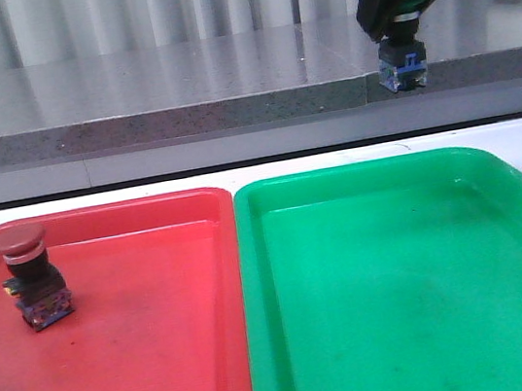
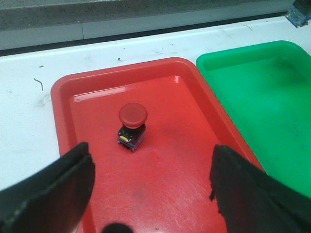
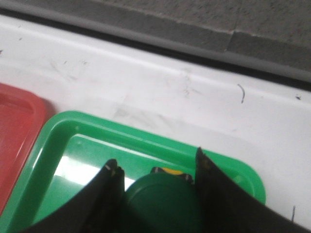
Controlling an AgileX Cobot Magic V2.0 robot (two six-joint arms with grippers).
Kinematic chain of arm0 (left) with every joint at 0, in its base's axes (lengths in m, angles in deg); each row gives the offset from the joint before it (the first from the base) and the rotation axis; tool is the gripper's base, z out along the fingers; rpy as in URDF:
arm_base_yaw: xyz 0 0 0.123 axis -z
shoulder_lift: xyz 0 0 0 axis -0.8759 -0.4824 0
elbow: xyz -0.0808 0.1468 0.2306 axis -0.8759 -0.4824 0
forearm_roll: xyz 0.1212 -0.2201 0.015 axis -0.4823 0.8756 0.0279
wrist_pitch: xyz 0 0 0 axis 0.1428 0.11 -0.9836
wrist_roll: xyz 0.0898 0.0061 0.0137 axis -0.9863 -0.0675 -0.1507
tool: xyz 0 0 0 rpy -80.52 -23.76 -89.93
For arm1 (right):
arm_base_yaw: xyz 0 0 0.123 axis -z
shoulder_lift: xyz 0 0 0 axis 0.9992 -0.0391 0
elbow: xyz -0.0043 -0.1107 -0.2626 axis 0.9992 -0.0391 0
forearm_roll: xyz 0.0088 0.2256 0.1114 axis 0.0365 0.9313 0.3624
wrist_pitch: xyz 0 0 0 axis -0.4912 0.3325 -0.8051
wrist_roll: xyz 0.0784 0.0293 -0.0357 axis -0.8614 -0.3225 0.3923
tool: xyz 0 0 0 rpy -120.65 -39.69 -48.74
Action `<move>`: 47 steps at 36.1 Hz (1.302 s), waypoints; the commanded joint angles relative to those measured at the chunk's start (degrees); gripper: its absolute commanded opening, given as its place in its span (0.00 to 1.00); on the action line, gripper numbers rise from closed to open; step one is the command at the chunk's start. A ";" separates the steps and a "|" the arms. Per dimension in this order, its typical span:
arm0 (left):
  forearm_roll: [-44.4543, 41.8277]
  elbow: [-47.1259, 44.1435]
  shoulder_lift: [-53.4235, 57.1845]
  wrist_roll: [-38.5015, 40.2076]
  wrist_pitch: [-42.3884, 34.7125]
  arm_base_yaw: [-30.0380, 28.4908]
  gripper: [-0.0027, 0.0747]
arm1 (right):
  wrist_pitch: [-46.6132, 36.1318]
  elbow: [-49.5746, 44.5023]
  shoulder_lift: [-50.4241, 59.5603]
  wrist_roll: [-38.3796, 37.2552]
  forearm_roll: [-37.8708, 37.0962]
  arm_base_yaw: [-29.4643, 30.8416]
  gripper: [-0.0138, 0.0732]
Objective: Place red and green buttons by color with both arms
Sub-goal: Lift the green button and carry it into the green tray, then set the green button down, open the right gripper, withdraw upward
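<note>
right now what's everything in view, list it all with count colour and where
red button: 1, red cap, black body, blue base; standing in the red tray, toward its left side
green button: 1, green cap, blue base; held in the air over the green tray
red tray: 1, red; left half of the table
green tray: 1, green; right of the red tray, edges side by side
table: 1, white; under both trays
counter: 1, grey speckled; behind the table
left pincer: 1, black; open, above the red tray's near end, empty
right pincer: 1, black; raised, shut on the green button
</note>
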 commanded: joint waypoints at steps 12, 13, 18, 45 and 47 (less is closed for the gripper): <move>0.21 1.52 -0.06 -0.03 -4.16 0.58 0.67 | -17.51 -26.17 13.65 0.57 5.45 -4.54 0.47; 0.21 1.52 -0.06 -0.03 -4.16 0.58 0.67 | -18.81 -27.50 13.65 0.57 5.54 -4.64 0.47; 0.21 1.52 -0.06 -0.03 -4.16 0.58 0.67 | -23.36 -31.21 13.47 0.57 5.54 -4.68 0.47; 0.21 1.52 -0.06 -0.03 -4.16 0.58 0.67 | -30.02 -33.14 6.50 0.57 6.19 -4.68 0.47; 0.21 1.52 -0.06 -0.03 -4.16 0.58 0.67 | -29.83 -33.14 6.50 0.57 6.19 -4.68 0.50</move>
